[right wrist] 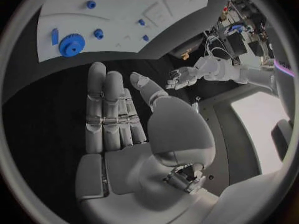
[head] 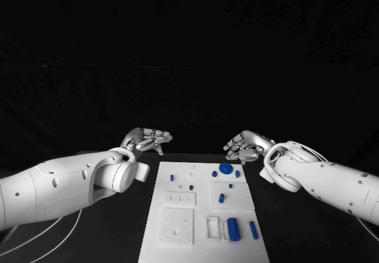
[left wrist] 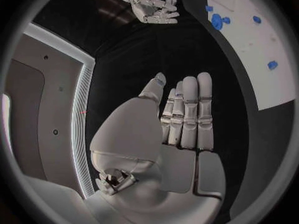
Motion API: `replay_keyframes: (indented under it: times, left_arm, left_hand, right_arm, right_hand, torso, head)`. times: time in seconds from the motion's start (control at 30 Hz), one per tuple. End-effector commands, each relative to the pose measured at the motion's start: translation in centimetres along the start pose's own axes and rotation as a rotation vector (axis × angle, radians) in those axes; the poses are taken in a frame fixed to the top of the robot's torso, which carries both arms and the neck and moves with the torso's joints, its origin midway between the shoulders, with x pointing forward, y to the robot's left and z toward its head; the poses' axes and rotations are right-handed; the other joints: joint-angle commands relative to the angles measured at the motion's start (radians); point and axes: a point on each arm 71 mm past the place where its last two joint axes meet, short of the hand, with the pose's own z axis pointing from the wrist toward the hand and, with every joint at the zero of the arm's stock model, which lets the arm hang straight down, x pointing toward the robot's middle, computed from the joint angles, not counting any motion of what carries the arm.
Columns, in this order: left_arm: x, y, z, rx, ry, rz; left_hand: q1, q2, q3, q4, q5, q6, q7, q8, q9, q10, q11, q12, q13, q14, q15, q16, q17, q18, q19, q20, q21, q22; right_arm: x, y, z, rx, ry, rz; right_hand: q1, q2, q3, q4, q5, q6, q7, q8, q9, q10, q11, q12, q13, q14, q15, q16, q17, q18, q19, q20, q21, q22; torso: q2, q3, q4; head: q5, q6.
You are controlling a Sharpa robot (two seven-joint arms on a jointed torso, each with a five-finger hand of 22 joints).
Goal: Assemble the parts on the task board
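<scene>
Black table (head: 118, 230), white task board (head: 204, 241)

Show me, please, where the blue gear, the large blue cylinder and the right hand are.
blue gear (right wrist: 72, 44), right wrist view, toothed face.
large blue cylinder (head: 233, 228), head view, mid-length.
right hand (head: 244, 145), head view, middle of hand.

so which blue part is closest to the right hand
The round blue gear at the board's far end, just below the right hand; the other blue pieces lie nearer the robot.
</scene>
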Motion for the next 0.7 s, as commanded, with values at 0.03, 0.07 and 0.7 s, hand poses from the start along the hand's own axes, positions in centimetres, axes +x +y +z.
replay_keyframes:
  times: [0.03, 0.07, 0.7]
  left_arm:
    - [0.7, -0.8, -0.5, 0.022, 0.073, 0.023]
    - [0.7, -1.0, -0.6, 0.026, 0.079, 0.023]
    - [1.7, -3.4, -2.4, 0.072, 0.141, 0.003]
  left_hand:
    - [-0.010, -0.003, 0.002, -0.015, 0.005, 0.000, 0.004, 0.002, 0.001, -0.006, 0.002, 0.003, 0.001, 0.031, -0.006, 0.024, -0.009, 0.023, 0.002, -0.002, 0.048, 0.036]
    - [-0.014, -0.004, 0.002, -0.018, 0.005, -0.002, 0.005, 0.001, 0.001, -0.013, 0.005, 0.001, 0.000, 0.036, -0.006, 0.029, -0.012, 0.025, 0.001, -0.002, 0.057, 0.043]
    - [-0.044, 0.000, -0.015, -0.056, 0.007, -0.026, 0.017, 0.001, 0.005, -0.107, 0.031, -0.002, 0.000, 0.085, 0.006, 0.074, -0.077, 0.056, 0.007, 0.014, 0.101, 0.084]
  right_arm:
    - [0.3, 0.7, 0.2, 0.002, 0.025, -0.233]
    - [0.3, 0.9, 0.3, 0.000, 0.022, -0.257]
    - [1.4, 3.1, 1.3, -0.011, 0.032, -0.446]
  right_hand:
    - [-0.006, -0.024, 0.052, 0.006, -0.020, 0.008, -0.001, -0.004, 0.001, -0.002, 0.000, 0.004, 0.000, 0.009, -0.002, 0.028, 0.032, 0.023, -0.004, -0.008, 0.056, 0.067]
    - [-0.009, -0.029, 0.064, 0.009, -0.017, 0.009, -0.001, -0.003, 0.001, -0.012, 0.003, 0.004, 0.000, 0.013, 0.001, 0.029, 0.033, 0.025, -0.007, -0.007, 0.061, 0.077]
    - [-0.016, -0.109, 0.170, 0.078, -0.060, 0.031, -0.001, -0.002, 0.002, -0.116, 0.030, 0.003, -0.003, 0.028, 0.023, 0.063, 0.024, 0.057, 0.040, 0.022, 0.121, 0.279]
  torso:
    - [0.029, -0.0039, 0.0062]
    - [0.033, -0.0042, 0.0081]
    - [0.093, -0.0084, 0.0289]
  head:
    - [-0.004, 0.001]
    - [-0.007, -0.001]
    - [-0.018, -0.010]
